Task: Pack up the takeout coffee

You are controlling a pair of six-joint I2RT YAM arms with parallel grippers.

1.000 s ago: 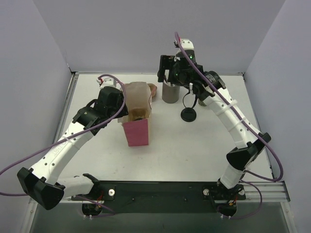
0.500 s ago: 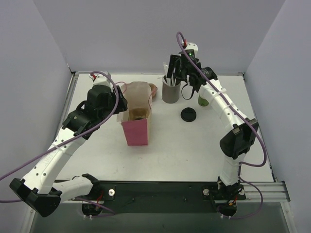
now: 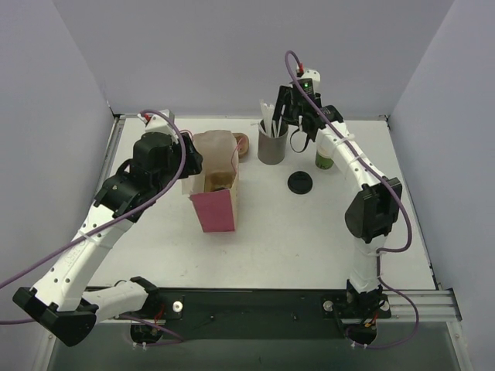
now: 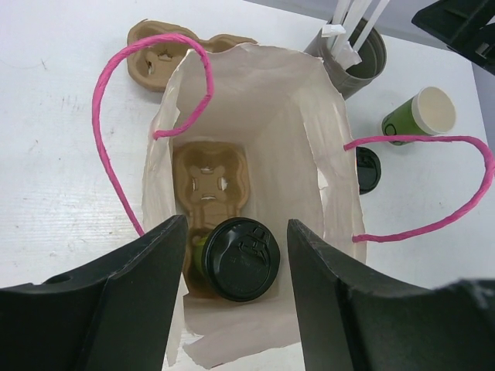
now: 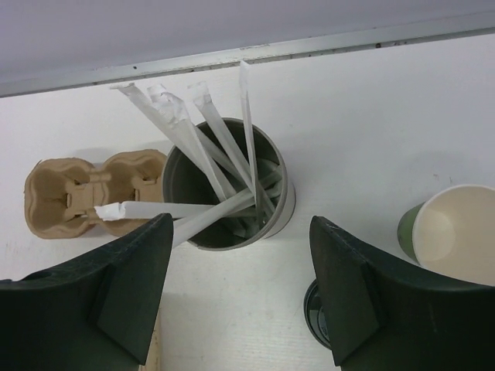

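The lidded coffee cup (image 4: 240, 259), green-sided with a black sip lid on top, stands inside the open paper bag (image 4: 255, 100), pale inside and pink outside. It is seated in the near well of a cardboard cup carrier (image 4: 210, 179) on the bag's floor; the carrier's far well is empty. The bag stands upright left of the table's middle, its pink cord handles (image 4: 147, 85) splayed to either side. The left gripper (image 4: 237, 226) hangs over the bag's mouth with its jaws spread wide and nothing between them. A second cardboard carrier (image 5: 93, 193) lies on the table just beyond the bag. Right of it stands a grey cylinder (image 5: 280, 202) full of white wrapped straws (image 5: 220, 143), and the right gripper (image 5: 241, 224) hangs above this cylinder, jaws likewise apart and gripping nothing. Further right stands an uncovered green cup (image 5: 456, 236) with a cream interior. A loose black lid (image 3: 300, 182) lies flat on the table, near the cylinder and the uncovered cup, on their near side.
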